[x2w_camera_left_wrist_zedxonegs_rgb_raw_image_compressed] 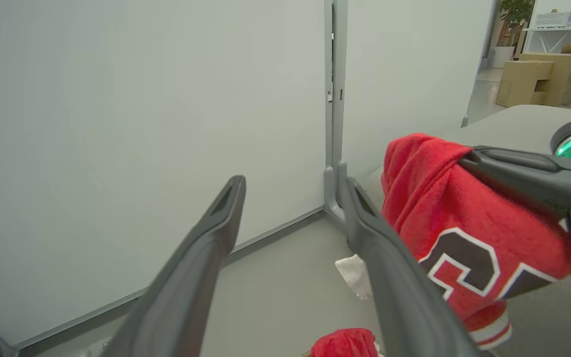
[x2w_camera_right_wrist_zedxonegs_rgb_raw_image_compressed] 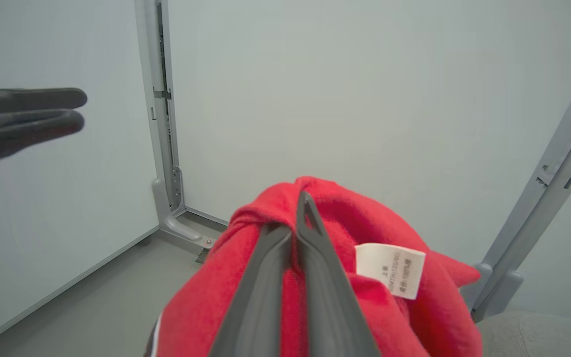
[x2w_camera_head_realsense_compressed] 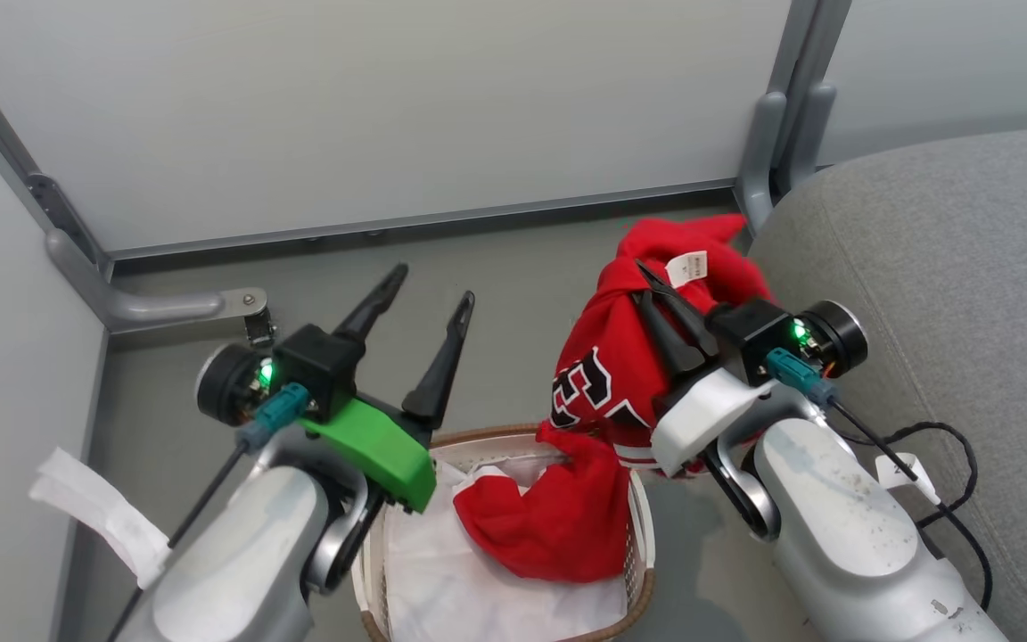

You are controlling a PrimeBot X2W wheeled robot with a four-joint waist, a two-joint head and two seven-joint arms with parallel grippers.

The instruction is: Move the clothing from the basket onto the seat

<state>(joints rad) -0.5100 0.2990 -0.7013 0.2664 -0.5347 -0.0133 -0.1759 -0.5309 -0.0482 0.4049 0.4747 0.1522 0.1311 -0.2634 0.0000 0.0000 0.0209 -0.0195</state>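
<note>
the left gripper (x2w_camera_head_realsense_compressed: 435, 283) hovers splayed and empty by the basket (x2w_camera_head_realsense_compressed: 641, 571). the jersey (x2w_camera_head_realsense_compressed: 603, 357) hangs from the right gripper (x2w_camera_head_realsense_compressed: 652, 290), clamped tight, hem trailing at the basket beside the sofa (x2w_camera_head_realsense_compressed: 950, 267). swinging across, the hem may snag the rim and tip it.

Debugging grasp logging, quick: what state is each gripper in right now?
Left gripper: jaws open, holding nothing.
Right gripper: jaws closed on the red jersey.
</note>
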